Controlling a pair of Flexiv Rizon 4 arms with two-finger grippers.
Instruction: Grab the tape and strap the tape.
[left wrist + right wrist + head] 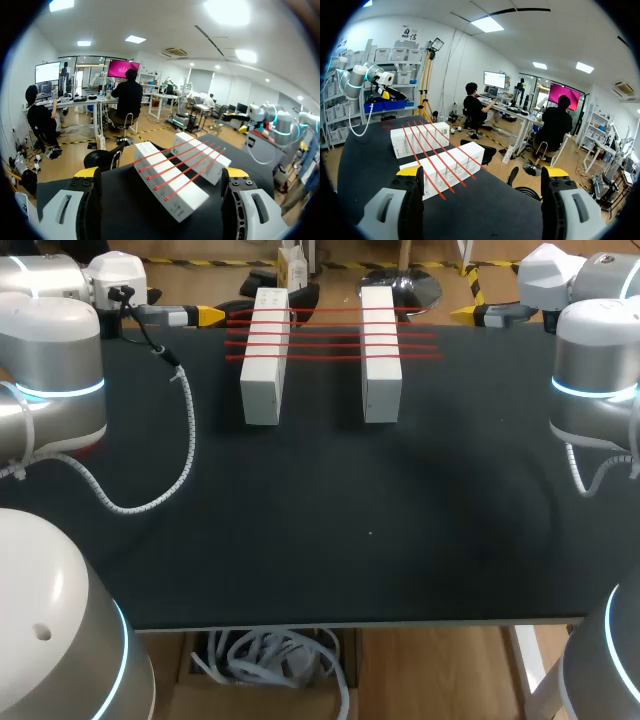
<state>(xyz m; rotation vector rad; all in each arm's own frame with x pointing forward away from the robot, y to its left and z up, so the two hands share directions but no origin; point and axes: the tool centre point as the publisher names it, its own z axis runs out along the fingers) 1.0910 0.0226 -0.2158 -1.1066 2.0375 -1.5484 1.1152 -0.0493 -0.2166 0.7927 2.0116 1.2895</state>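
Note:
Two long white blocks lie side by side at the back of the black table. Several thin red tape strands run across both blocks. My left gripper hangs at the back left, just left of the strands, and my right gripper at the back right. In the left wrist view the left gripper is open, with the blocks and strands ahead of it. The right gripper is also open and holds nothing, the blocks lying ahead of it.
A white corrugated cable from my left arm loops over the table's left part. The table's front edge runs below the middle, with coiled cables under it.

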